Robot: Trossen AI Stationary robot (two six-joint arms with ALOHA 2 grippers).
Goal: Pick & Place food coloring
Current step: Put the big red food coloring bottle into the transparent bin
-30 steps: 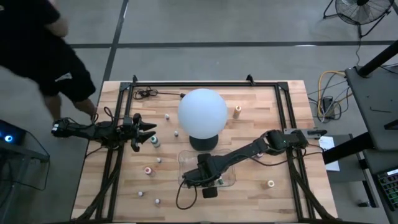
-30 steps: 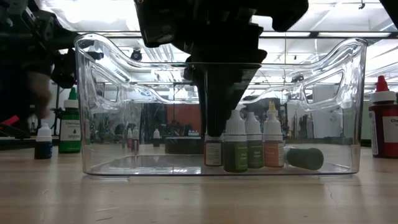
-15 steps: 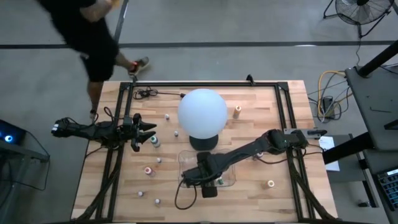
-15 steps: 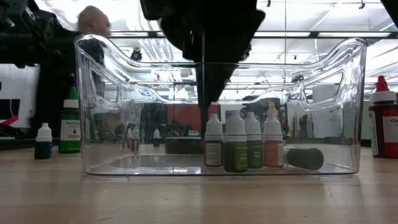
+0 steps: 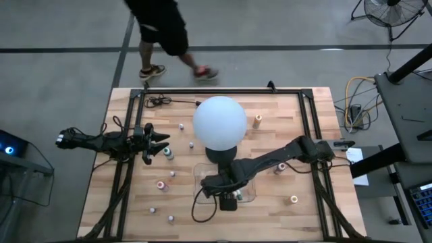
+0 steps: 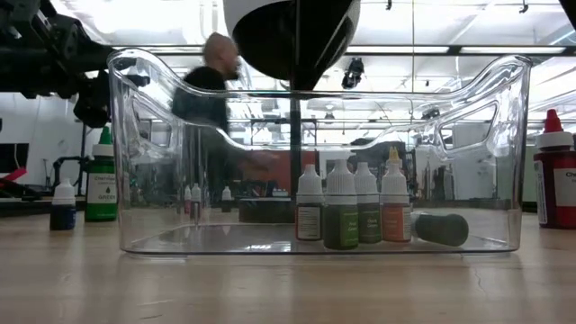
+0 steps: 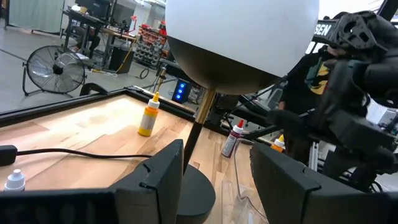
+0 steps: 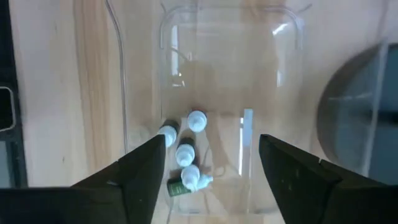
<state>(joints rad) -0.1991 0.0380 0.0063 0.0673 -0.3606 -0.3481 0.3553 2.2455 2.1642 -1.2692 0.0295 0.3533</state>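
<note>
Right gripper (image 8: 205, 163) is up over the clear tray (image 5: 247, 197), lower centre of the high view, fingers spread and empty. In the low view the tray interior is now clear of the arm; a second ago its dark fingers reached down to the bottles. Tray walls box in the food coloring (image 6: 353, 205): four bottles upright in a row, one lying on its side at their right. From the right wrist, bottles (image 8: 185, 151) sit below and between the fingers, no contact. Lamp base is just above the tray, white globe (image 5: 219, 123) crowding that side. Left gripper (image 5: 159, 143) is parked mid-left, fingers apart, nothing held, a teal bottle (image 5: 168, 154) just beside it. Loose bottles are scattered elsewhere on the table (image 5: 283, 115). A person walks past the top edge.
</note>
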